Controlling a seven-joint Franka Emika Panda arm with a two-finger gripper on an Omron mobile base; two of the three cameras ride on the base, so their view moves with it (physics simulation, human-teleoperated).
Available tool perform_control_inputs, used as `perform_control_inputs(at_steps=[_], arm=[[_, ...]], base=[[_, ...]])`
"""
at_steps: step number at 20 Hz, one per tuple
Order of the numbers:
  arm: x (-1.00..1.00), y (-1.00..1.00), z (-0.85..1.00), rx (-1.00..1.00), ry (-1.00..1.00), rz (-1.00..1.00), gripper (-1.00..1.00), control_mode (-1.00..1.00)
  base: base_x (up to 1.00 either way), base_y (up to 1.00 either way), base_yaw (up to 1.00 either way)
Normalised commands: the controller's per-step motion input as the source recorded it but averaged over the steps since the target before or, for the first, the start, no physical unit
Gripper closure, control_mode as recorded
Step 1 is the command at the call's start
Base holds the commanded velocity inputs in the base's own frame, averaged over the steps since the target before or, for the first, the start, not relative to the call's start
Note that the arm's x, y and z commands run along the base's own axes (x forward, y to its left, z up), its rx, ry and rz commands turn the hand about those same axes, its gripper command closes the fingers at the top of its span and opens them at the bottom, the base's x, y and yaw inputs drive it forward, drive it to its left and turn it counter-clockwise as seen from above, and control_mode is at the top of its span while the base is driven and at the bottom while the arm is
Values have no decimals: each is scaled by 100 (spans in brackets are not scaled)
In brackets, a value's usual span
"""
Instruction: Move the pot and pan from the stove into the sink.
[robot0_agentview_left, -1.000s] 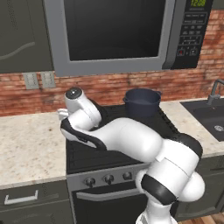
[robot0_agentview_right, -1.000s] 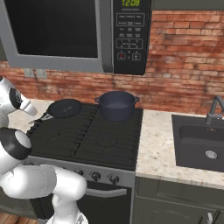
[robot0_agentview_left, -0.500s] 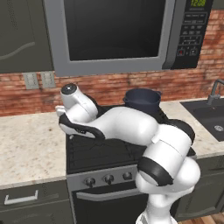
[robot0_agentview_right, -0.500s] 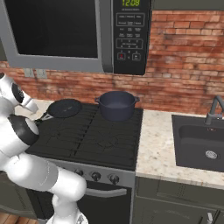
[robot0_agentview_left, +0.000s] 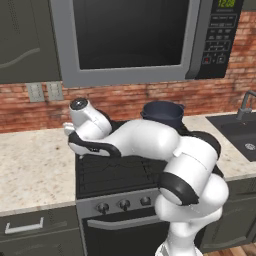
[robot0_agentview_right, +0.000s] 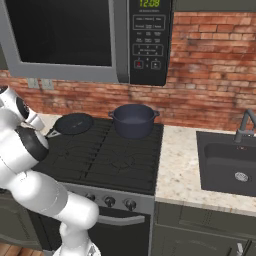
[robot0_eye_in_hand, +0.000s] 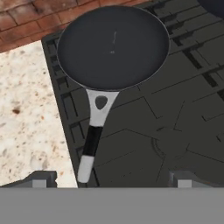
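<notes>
Progress: nothing moved yet. Both items sit on the stove (robot0_agentview_right: 107, 160), and the sink (robot0_agentview_right: 232, 165) on the right has nothing of the task in it.

Pan (robot0_eye_in_hand: 113, 46): back-left burner, flat on the grate, close to the brick wall. Its handle (robot0_eye_in_hand: 93, 135) points toward the near-left edge of the stove, with the end of the grip right by the seam with the speckled counter (robot0_eye_in_hand: 26, 118). The right base view shows the same thing: pan (robot0_agentview_right: 74, 123) at the far left of the stove, pot to its right.

Pot (robot0_agentview_right: 133, 120): back burner, right of the pan and well apart from it, upright, looks empty. In the left base view the pot (robot0_agentview_left: 162, 113) pokes up behind the arm's forearm.

Gripper (robot0_eye_in_hand: 111, 177): above the left half of the stove, looking down on the pan. Fingers spread wide with nothing between them, no contact with anything. The handle end lies just inside the left fingertip (robot0_eye_in_hand: 41, 177), so the hand is not centred on it.

My read: this is the approach for the pan grab, handle the likely target. Left to do: line up on the handle, close, lift, carry right to the sink, release, then the same for the pot. So both transfers remain.
</notes>
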Motion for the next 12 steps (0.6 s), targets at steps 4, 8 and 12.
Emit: perform_control_inputs(at_steps=[4,8,12], arm=[[12,0,-29,6,0,0,-100,-100],[19,0,-28,4,0,0,-100,-100],[26,0,-27,2,-1,0,-100,-100]], base=[[0,0,0],[0,0,0],[0,0,0]])
